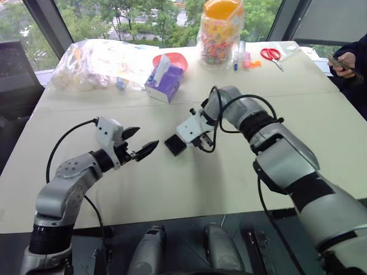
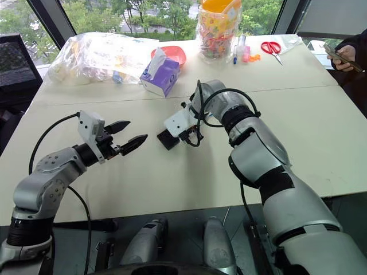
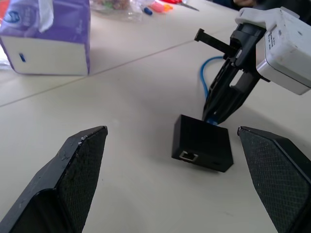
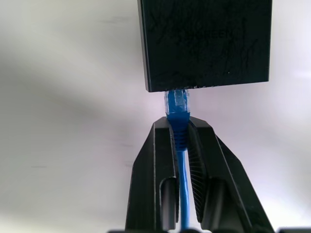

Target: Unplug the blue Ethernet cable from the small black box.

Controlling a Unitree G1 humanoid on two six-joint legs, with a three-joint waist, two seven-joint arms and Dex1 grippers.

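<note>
Plug of the thin bright-blue Ethernet cable [image 4: 179, 127], clamped in my right gripper [image 4: 180, 130], entered the flat matte-black plastic box [image 4: 206, 43] at twelve o'clock; my left gripper [image 1: 139, 143] gaped.

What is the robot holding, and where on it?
The right claw pinches the blue Ethernet cable just behind its plug at the small black box. The left claw holds nothing.

place: office or lab | cues: desk [image 1: 172, 189] by big windows [image 1: 143, 17], trees outside, scissors [image 1: 270, 55], tissue box [image 1: 165, 83], seated person [image 1: 352, 63]
</note>
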